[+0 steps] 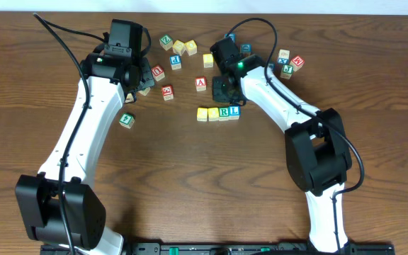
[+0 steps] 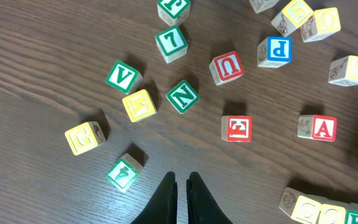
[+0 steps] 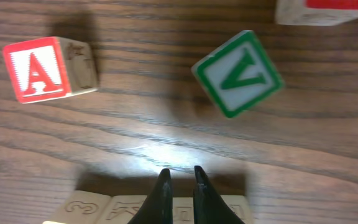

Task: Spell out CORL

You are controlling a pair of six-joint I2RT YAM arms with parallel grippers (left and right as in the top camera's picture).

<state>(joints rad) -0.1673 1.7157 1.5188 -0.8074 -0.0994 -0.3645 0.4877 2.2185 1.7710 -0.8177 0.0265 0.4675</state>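
Note:
A row of four letter blocks lies mid-table: yellow C (image 1: 202, 113), yellow O (image 1: 213, 113), R (image 1: 224, 112) and blue L (image 1: 234, 111). My right gripper (image 1: 222, 91) hovers just behind this row, shut and empty. In the right wrist view its fingers (image 3: 180, 177) sit over the row's carved side faces (image 3: 92, 208). My left gripper (image 1: 142, 81) is over the loose blocks at the back left. Its fingers (image 2: 181, 180) are shut and empty above bare wood. The row's left end (image 2: 309, 208) shows at the bottom right of the left wrist view.
Loose blocks lie around: a red A (image 1: 201, 83) (image 3: 39, 68), a green V (image 3: 238, 73), a green block (image 1: 126, 120) at the left, yellow blocks (image 1: 185, 48) at the back, and a cluster (image 1: 289, 64) at the back right. Several more show under the left wrist, such as a green N (image 2: 183, 96).

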